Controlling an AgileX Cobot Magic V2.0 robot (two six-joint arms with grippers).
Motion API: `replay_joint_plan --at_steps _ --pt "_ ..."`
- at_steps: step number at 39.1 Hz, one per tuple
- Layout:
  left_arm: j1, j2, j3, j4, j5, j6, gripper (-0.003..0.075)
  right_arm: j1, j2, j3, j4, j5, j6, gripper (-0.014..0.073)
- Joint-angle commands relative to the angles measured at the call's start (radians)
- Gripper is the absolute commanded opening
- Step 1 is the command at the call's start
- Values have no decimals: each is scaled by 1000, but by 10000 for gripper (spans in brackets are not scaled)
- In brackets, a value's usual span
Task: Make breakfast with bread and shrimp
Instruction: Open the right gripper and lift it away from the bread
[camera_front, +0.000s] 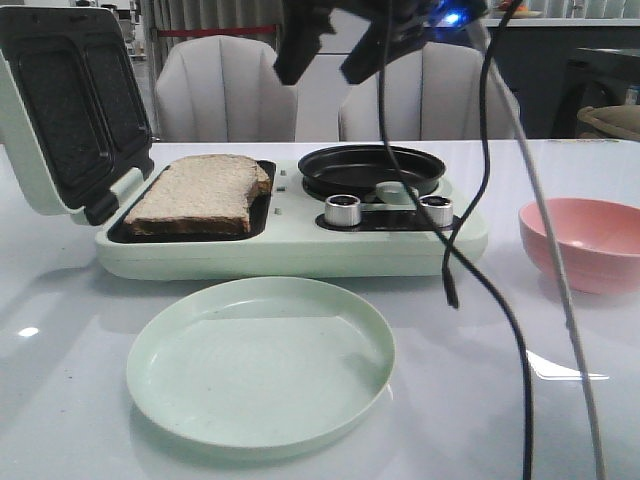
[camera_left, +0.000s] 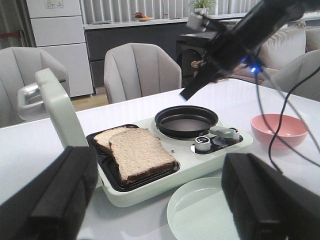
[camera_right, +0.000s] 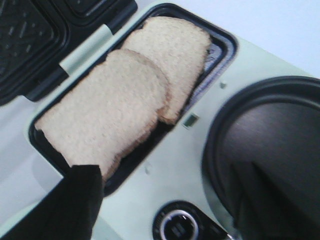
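Lying overlapped in the sandwich maker (camera_front: 300, 255) — 2 bread slices (camera_right: 130, 95).

We see soft, rough bread (camera_front: 200, 192) with a crumbly top. The breakfast maker (camera_front: 300, 250) looks like smooth pale green plastic. Its knobs (camera_front: 343, 210) are shiny metal. The little pan (camera_front: 371, 170) is dark and a bit glossy. The white bench (camera_front: 60, 400) shines.
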Motion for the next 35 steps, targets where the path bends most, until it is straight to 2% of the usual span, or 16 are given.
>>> replay_joint_plan --at_steps 1,7,12,19,24,35 --pt "1 12 -25 -18 -83 -12 564 -4 -134 -34 -198 19 120 603" --pt "1 12 -25 -18 -83 -12 564 -6 -244 -31 -457 81 279 603" --pt "1 12 -25 -18 -83 -12 564 -10 -316 -30 -552 156 391 603" --pt "1 12 -25 -18 -83 -12 564 -10 -421 72 -554 128 409 603" --pt "1 12 -25 -18 -83 -12 564 -10 -527 225 -550 39 422 603" --pt "1 12 -25 -18 -83 -12 564 -10 -833 608 -455 -186 460 603"
